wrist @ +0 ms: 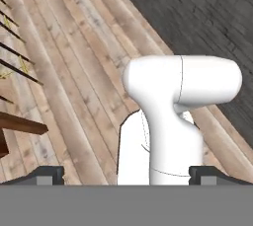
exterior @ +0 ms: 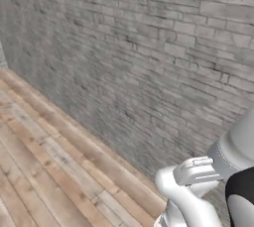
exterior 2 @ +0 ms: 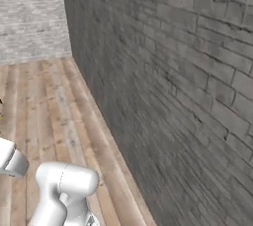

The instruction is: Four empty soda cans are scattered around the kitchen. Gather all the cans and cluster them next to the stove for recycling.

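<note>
The soda cans and the stove are out of view. My gripper [wrist: 131,175] is open in the hand view; its two dark fingertips [wrist: 49,174] stand far apart at the bottom with nothing between them. It looks down over the kitchen's wood floor [wrist: 74,47] beside a grey brick wall [wrist: 197,8]. The arm is folded low, close to the base, at the lower right of the left base view and the lower left of the right base view.
The brick wall [exterior: 149,47] runs close along the right of the base, and meets a second wall [exterior 2: 29,18] at a far corner. Plank floor [exterior: 44,161] lies open to the left. A dark wooden furniture piece [wrist: 15,122] with thin dark rods sits at the hand view's left edge.
</note>
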Controlling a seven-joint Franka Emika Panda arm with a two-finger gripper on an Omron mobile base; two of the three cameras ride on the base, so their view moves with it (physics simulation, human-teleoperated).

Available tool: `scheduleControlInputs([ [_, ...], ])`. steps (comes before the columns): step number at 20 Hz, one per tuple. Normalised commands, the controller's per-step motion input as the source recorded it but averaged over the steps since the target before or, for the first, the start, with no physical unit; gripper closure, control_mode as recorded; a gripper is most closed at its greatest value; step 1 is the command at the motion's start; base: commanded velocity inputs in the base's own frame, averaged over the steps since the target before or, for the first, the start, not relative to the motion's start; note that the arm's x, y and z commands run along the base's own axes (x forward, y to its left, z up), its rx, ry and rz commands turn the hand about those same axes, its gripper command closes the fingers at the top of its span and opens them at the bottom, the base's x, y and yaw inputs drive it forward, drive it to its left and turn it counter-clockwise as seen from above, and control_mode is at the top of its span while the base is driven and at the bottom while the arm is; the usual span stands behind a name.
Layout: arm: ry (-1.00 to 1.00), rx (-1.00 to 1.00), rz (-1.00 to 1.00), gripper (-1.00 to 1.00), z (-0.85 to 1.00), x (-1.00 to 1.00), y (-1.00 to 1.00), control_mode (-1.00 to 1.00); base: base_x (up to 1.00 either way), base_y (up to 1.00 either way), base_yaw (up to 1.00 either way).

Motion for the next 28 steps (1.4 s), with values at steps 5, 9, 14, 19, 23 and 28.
scheduleControlInputs([
  [5,0.00,0.00,0.00,-1.00,0.00,0.00,0.00,1.00,0.94,-0.15,0.44],
  [9,0.00,0.00,0.00,-1.00,0.00,0.00,0.00,1.00,0.98,-0.18,0.46],
  [14,0.00,0.00,0.00,-1.00,0.00,0.00,0.00,1.00,1.00,-0.31,0.48],
  [19,0.00,0.00,0.00,-1.00,0.00,0.00,0.00,1.00,1.00,-0.36,0.47],
  [23,0.00,0.00,0.00,-1.00,0.00,0.00,0.00,1.00,1.00,-0.40,0.46],
  [28,0.00,0.00,0.00,-1.00,0.00,0.00,0.00,1.00,0.55,-0.22,0.50],
])
